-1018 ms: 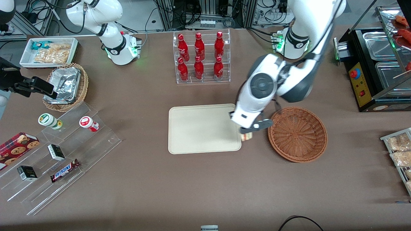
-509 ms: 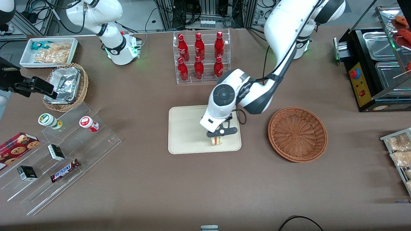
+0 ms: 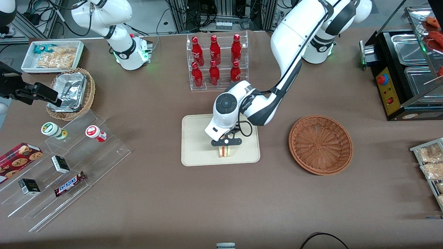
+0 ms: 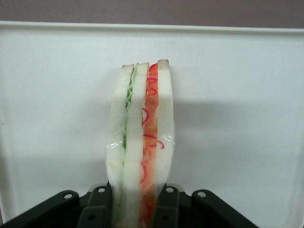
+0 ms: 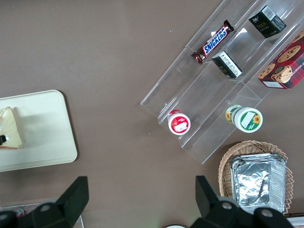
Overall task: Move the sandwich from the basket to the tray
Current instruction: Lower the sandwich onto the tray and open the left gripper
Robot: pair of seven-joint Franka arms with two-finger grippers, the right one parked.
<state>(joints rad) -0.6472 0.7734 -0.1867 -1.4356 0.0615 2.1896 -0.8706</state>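
Over tray (image 3: 197, 138): tool (image 3: 226, 142) clamps sandwich (image 3: 225, 151), standing on edge.

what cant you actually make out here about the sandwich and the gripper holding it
- Whether the sandwich touches the tray yet: in the left wrist view, the gripper covers its held end; in the front view, the view from above hides the gap.
- The sandwich's full shape: the right wrist view crops it at the picture's edge.
- The basket looks empty in the front view.

Brown-covered table (image 3: 221, 207), cabling above
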